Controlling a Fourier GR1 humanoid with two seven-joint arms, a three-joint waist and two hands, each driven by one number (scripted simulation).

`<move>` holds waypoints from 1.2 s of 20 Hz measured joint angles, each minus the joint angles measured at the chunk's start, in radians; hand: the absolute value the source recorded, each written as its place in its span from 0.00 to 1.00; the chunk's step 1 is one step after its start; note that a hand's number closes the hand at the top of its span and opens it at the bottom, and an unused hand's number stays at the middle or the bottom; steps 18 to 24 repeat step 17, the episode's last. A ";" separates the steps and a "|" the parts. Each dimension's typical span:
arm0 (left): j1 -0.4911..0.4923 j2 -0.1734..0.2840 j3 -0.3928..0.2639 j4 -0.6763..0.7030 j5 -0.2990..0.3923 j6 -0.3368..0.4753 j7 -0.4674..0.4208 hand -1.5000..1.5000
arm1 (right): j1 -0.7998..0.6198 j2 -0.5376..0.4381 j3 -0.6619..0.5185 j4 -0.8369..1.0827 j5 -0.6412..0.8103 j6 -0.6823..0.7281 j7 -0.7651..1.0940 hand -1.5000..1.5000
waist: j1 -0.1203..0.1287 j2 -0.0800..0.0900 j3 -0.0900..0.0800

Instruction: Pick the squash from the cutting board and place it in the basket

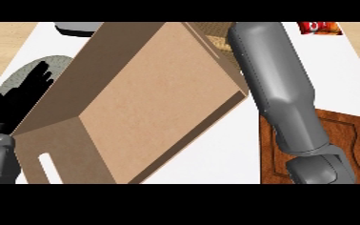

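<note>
One big cardboard box [147, 105] fills most of my view, tipped across the white worktop [232, 148], partly hiding the woven basket behind it. My right forearm [277, 86] reaches far past the box's right side; that hand is out of sight, so I cannot tell its state. The cutting board [337, 138] lies near right. My left hand [32, 88] rests open at the left edge over a grey plate [53, 62]. I see no squash; I'd judge it best to release low inside the woven basket.

red packet [320, 27] at top edge, print unreadable, no legible text
</note>
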 measured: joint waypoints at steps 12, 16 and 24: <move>0.001 -0.038 -0.006 -0.010 -0.008 0.037 0.022 0.50 | 0.181 0.023 -0.033 -0.409 0.028 -0.091 0.029 0.00 | -0.053 -0.023 -0.001; 0.004 -0.043 -0.007 -0.022 -0.005 0.038 0.031 0.50 | 0.288 0.021 0.026 -0.548 -0.046 -0.068 0.047 0.00 | -0.063 -0.034 -0.001; 0.009 -0.042 -0.005 -0.025 -0.005 0.040 0.032 0.50 | 0.319 0.020 0.040 -0.587 -0.066 -0.062 0.048 0.00 | -0.069 -0.037 -0.001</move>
